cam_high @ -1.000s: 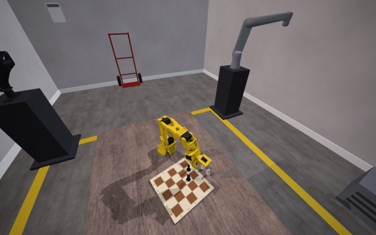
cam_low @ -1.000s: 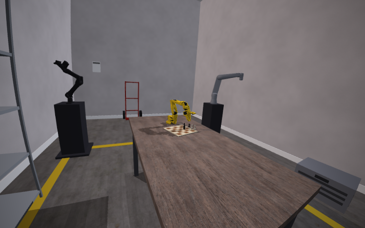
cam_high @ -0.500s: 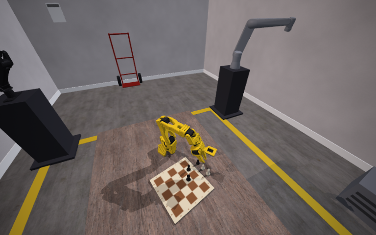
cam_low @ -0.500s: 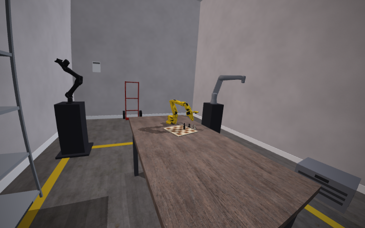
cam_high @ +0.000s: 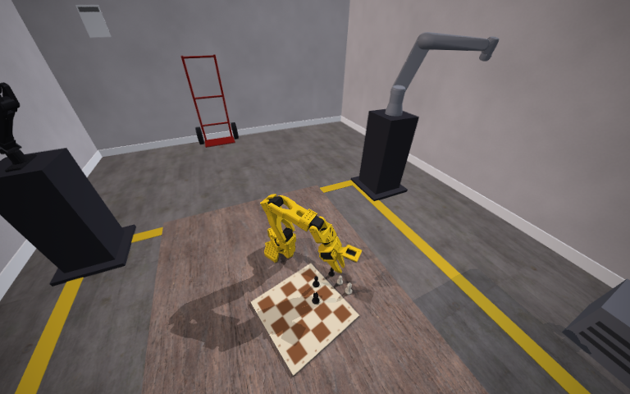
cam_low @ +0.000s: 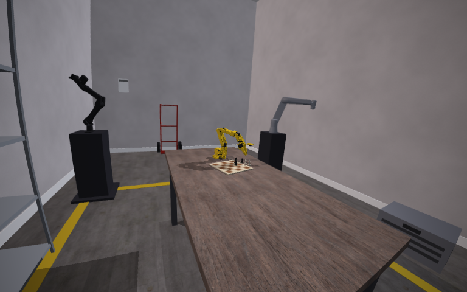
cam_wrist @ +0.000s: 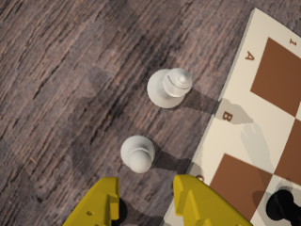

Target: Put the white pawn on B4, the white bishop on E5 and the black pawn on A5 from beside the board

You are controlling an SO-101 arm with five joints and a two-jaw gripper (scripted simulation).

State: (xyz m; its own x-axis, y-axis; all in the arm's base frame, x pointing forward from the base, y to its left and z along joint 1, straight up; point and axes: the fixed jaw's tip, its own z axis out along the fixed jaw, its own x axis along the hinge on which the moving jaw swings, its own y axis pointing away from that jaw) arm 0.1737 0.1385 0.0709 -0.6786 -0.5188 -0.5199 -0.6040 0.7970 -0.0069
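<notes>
My gripper [cam_high: 335,268] [cam_low: 245,152] [cam_wrist: 146,184] is low over the table just off the board's edge, its jaws a little apart with nothing between them. The black pawn [cam_high: 330,272] [cam_wrist: 119,211] stands on the table right beside the left jaw, which half hides it. The white pawn [cam_high: 340,280] [cam_wrist: 138,153] stands just ahead of the jaws. The white bishop [cam_high: 348,288] [cam_wrist: 169,87] stands beyond it. All three are upright on the wood beside the chessboard [cam_high: 308,342] [cam_low: 230,171] [cam_wrist: 235,97].
Two black pieces [cam_high: 316,281] [cam_high: 315,298] stand on the board near that edge; one of them shows in the wrist view [cam_wrist: 285,203]. The board lies on a long wooden table [cam_high: 208,278] [cam_low: 275,223].
</notes>
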